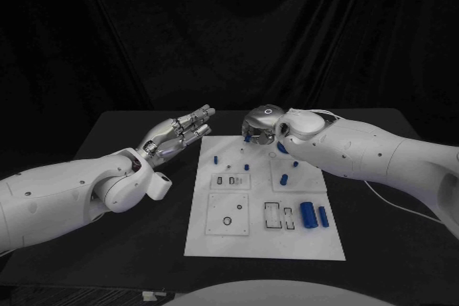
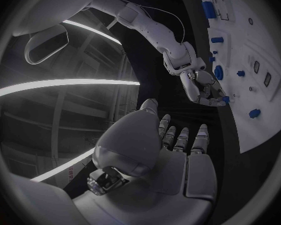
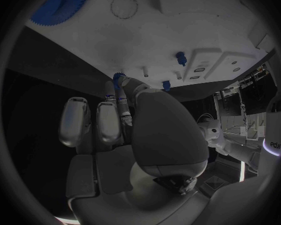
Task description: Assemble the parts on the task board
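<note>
Pinching a small blue part at the fingertips, right hand hovers over the task board top edge, frame centre; the left wrist view shows that part, also visible in the head view. Left hand flat, fingers spread, holding nothing, left of board. Two blue cylinders lower right.

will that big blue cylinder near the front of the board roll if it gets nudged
Probably. The cylinder lies on its side on the flat board, so a sideways nudge should roll it. It looks rigid and smooth, so possibly slippery in the fingers.
</note>
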You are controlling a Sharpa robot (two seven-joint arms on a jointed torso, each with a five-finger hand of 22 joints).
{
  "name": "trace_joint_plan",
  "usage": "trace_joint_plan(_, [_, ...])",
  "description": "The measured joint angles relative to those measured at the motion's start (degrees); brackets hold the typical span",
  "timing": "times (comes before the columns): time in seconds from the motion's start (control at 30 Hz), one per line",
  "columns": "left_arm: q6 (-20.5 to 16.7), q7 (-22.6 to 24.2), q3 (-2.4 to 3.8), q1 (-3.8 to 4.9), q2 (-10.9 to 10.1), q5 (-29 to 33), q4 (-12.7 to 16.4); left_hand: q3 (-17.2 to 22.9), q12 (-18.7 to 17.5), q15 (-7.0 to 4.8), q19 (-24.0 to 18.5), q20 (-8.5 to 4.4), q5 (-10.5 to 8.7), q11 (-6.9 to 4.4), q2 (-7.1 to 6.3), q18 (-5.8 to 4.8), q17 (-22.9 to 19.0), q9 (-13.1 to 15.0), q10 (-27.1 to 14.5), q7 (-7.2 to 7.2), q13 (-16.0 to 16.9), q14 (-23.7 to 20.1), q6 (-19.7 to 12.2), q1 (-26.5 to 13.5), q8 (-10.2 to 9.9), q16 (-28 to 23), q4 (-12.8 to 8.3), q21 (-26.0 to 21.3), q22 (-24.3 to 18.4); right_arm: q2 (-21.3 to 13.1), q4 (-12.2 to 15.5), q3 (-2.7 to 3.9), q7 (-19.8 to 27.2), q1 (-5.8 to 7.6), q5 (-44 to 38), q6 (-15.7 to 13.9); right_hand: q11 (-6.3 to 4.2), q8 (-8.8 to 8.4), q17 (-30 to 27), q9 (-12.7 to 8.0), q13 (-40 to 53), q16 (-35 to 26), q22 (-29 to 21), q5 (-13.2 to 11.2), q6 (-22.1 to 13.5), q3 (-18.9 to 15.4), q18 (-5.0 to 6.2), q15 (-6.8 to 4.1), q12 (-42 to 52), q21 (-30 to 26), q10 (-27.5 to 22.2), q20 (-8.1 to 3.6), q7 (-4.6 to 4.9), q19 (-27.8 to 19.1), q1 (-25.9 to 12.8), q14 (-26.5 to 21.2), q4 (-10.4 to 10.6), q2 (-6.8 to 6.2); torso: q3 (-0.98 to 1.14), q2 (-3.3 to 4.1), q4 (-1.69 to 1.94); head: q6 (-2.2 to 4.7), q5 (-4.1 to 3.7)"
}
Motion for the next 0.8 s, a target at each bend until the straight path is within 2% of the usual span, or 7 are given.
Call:
trace_joint_plan(0.5, [0.0,-0.1,0.0,0.0,0.2,0.0,-0.1,0.3,0.0,0.0,0.0,0.0,0.22,0.0,0.0,0.0,0.0,0.0,0.0,0.0,0.0,0.0,0.0,0.0,0.0,0.0,0.0,0.0,0.1,0.5,-0.3,0.01,0.0,-0.42,-0.1,0.0,-0.22,-0.28,-0.5,0.1,0.0,-0.3,-0.1,0.0,-0.2,0.0,0.01,0.22,-0.3,0.0,-0.2,0.21,-0.2,-0.2,0.0,-0.2,0.0,0.0,0.05,0.04,0.15,-0.47,0.02])
trace_joint_plan(0.7, [0.0,-0.2,0.0,0.0,0.3,0.0,-0.1,0.3,0.0,0.03,0.0,0.0,0.22,0.0,0.0,0.0,0.0,0.0,0.0,0.0,0.0,0.0,0.0,0.0,0.0,0.0,0.0,0.0,0.0,0.6,-0.4,0.0,0.0,-0.43,-0.1,-0.1,-0.22,-0.28,-1.0,0.1,0.0,-0.4,-0.2,0.0,-0.4,0.0,0.01,0.22,-0.3,-0.2,-0.2,0.21,0.01,-0.2,0.0,-0.2,0.0,0.0,0.08,0.12,0.27,-0.57,-0.05])
trace_joint_plan(0.8, [0.0,-0.2,0.0,0.0,0.3,0.0,-0.2,0.3,0.0,0.21,0.0,0.0,0.21,0.0,0.0,0.0,0.0,0.0,0.0,0.0,0.0,0.2,0.0,0.0,0.0,0.0,0.0,0.0,0.0,0.7,-0.4,0.0,0.0,-0.46,-0.2,-0.1,-0.01,-0.96,-1.3,0.1,-0.1,-0.8,-0.2,0.0,-1.3,0.0,0.01,0.42,-0.7,-0.2,-0.8,0.41,-0.39,-0.4,0.0,-0.4,0.0,-0.01,0.08,0.12,0.29,-0.64,-0.1])
